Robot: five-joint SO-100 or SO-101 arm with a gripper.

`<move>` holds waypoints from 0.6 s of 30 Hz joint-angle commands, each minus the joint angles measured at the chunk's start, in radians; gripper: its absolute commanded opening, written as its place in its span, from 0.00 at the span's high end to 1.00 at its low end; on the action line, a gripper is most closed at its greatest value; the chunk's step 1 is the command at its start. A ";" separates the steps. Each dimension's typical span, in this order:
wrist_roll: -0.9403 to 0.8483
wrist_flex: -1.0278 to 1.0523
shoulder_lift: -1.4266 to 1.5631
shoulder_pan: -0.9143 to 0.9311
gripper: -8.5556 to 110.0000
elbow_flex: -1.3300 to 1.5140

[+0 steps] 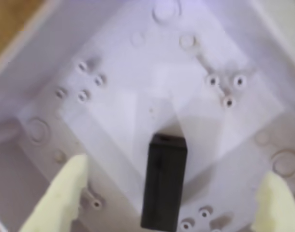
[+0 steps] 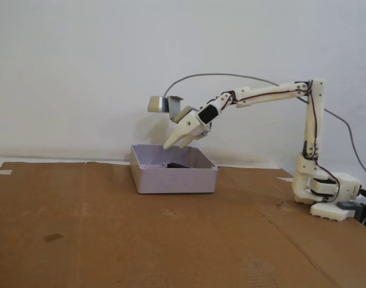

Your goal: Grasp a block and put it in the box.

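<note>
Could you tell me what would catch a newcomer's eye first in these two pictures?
In the fixed view, the white arm reaches leftward from its base at the right, its gripper hanging open just over the box on the brown cardboard. In the wrist view, the black block lies on the box's pale floor, between the two yellowish fingers and free of both.
</note>
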 commanded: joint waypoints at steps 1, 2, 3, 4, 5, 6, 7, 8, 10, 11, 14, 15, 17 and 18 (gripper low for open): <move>-0.011 -0.117 0.187 -0.031 0.58 -0.109; -0.011 -0.129 0.189 -0.031 0.58 -0.109; -0.011 -0.135 0.189 -0.035 0.58 -0.112; -0.008 -0.141 0.189 -0.046 0.58 -0.112; -0.005 -0.147 0.190 -0.052 0.58 -0.114; -0.002 -0.149 0.190 -0.057 0.58 -0.114; -0.003 -0.149 0.192 -0.058 0.58 -0.114; -0.008 -0.149 0.193 -0.064 0.58 -0.114; -0.009 -0.149 0.213 -0.077 0.58 -0.114; -0.009 -0.143 0.227 -0.078 0.59 -0.112; -0.009 -0.138 0.253 -0.078 0.69 -0.101; -0.009 -0.138 0.259 -0.078 0.73 -0.098; -0.011 -0.138 0.267 -0.078 0.81 -0.098; -0.011 -0.138 0.270 -0.078 0.81 -0.098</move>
